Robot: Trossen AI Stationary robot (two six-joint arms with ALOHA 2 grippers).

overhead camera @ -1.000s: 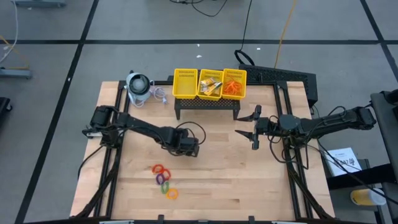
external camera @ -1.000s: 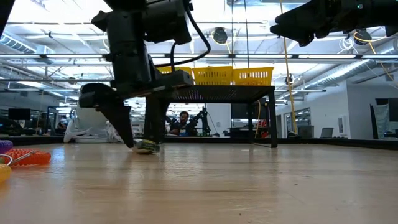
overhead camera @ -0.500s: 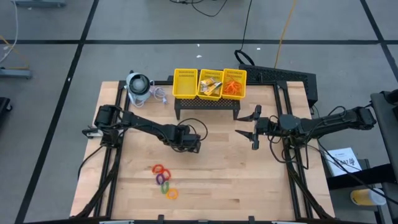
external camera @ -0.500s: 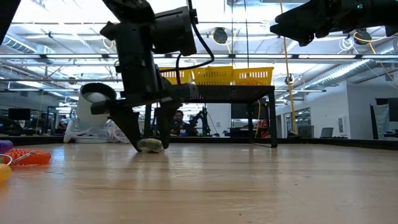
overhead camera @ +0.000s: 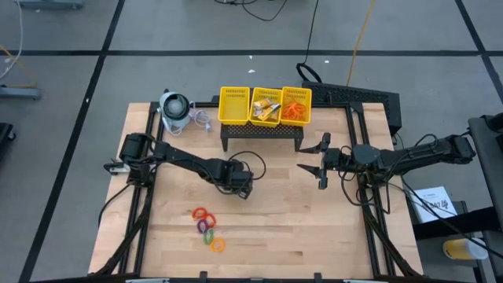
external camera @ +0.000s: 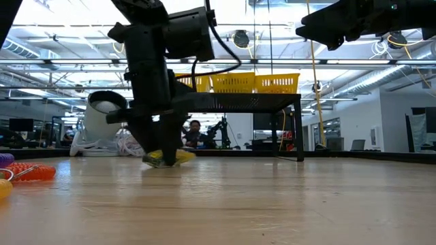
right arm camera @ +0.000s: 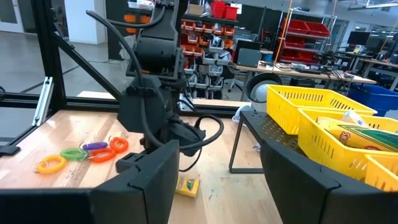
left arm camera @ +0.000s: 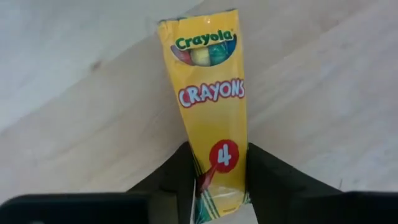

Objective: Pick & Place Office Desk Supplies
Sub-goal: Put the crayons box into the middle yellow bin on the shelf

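A yellow Crayola crayon packet (left arm camera: pixel 211 106) lies flat on the wooden table near its middle, in front of the black stand. My left gripper (left arm camera: pixel 219 186) stands over the packet, pointing steeply down, and is shut on it; in the low view it (external camera: pixel 163 153) reaches the tabletop. My right gripper (overhead camera: pixel 312 155) waits open and level, above the table's right half. Coloured coil rings (overhead camera: pixel 208 228) lie at the near left of the table. Three yellow mesh baskets sit on the stand at the far edge. My left gripper pinches the packet's two long sides (left arm camera: pixel 239 180) between its two fingers, near the end opposite the Crayola logo. The fingers (left arm camera: pixel 177 180) come from above, pointing steeply down, and lie across the packet. The packet rests flat on the table.
A grey-white round device (overhead camera: pixel 174 110) with a cord sits at the far left corner. The black stand (overhead camera: pixel 263 134) under the baskets rises just beyond the left gripper. Bare wood stretches along the near and right parts of the table.
My left gripper has sunk a little onto the crayon packet, rolled about its pointing line, and shut on the packet's sides. The packet stays on the table.
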